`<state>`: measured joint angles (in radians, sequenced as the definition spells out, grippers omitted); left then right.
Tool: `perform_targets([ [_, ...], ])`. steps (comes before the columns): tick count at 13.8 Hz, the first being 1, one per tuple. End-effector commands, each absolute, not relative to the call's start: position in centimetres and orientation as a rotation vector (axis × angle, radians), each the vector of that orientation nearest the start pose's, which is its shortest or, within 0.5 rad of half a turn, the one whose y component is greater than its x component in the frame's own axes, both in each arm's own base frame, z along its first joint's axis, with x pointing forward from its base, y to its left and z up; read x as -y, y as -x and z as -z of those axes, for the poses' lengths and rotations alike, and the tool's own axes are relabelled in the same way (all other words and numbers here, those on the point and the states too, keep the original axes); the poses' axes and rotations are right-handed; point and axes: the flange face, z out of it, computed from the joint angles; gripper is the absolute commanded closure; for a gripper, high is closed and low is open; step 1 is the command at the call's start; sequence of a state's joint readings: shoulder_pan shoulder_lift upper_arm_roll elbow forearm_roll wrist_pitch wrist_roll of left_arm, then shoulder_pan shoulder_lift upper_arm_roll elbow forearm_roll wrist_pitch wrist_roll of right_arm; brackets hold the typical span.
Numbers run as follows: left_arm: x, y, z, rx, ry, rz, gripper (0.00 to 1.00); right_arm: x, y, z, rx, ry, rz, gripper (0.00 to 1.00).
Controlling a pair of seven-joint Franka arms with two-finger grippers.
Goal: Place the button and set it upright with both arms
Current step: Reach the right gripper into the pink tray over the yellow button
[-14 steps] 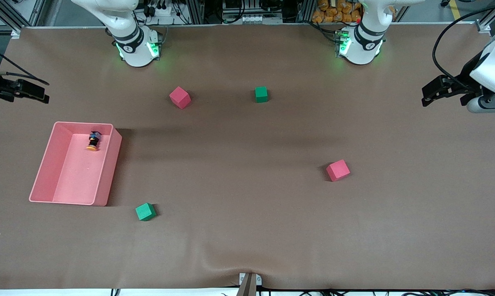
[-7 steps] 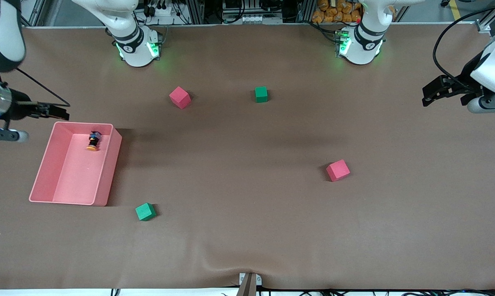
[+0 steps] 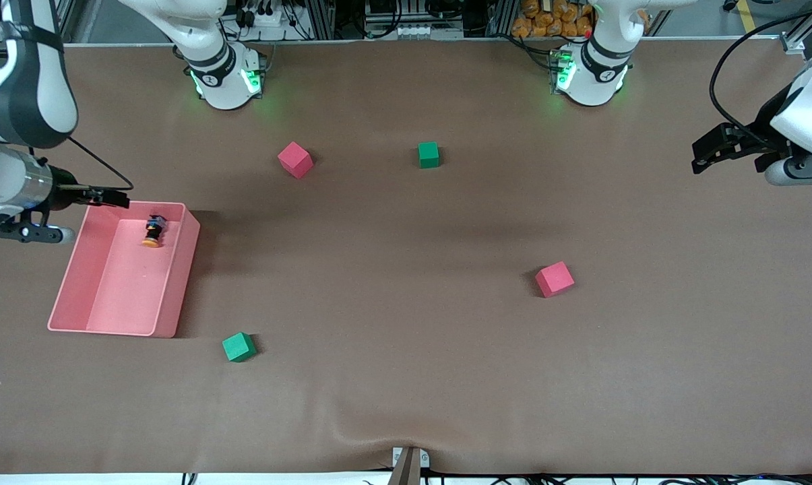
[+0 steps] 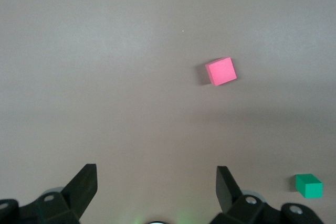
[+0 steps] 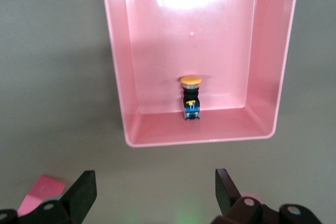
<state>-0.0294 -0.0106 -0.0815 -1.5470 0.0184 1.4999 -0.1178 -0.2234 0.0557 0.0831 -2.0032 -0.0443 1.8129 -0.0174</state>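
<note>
Right tool (image 3: 112,197) spread wide over pink bin's (image 3: 176,283) rim; left tool (image 4: 156,192) wide, waiting. Risks clipping the wall, knocking the lying button (image 5: 191,98) away.

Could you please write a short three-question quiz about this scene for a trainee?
1. True or false: the button lies on its side inside the pink bin.
2. How many foam cubes are on the table?
3. Which pincer is over the bin's rim? A) left pincer B) right pincer

Key:
1. True.
2. Four: two pink cubes and two green cubes.
3. B; both pincers are open.
</note>
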Motion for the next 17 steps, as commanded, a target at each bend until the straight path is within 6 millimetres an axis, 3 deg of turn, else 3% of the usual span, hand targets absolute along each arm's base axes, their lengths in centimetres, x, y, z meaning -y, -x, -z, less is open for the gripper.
perform_targets([
  [1,6.1,-54.2,-63.7,-0.024,3.114,-0.068,0.00,8.5,-52.5,-37.1,-0.104,3.136,-0.379,0.00],
  [5,6.1,-54.2,-63.6,-0.024,3.114,-0.070,0.00,8.5,-52.0,-30.6,-0.079,3.137,-0.329,0.00],
  [8,6.0,-54.3,-63.5,-0.022,3.114,-0.072,0.00,10.3,-50.7,-26.5,-0.063,3.130,-0.286,0.00],
  [12,5.9,-54.3,-63.5,-0.022,3.114,-0.073,0.00,13.3,-49.8,-23.5,-0.034,3.109,-0.292,0.00],
  [14,5.9,-54.3,-63.5,-0.022,3.115,-0.070,0.00,15.0,-48.4,-22.0,-0.017,3.114,-0.237,0.00],
  [17,6.1,-54.4,-63.2,-0.027,3.115,-0.080,0.00,15.5,-47.5,-20.2,-0.015,3.098,-0.270,0.00],
])
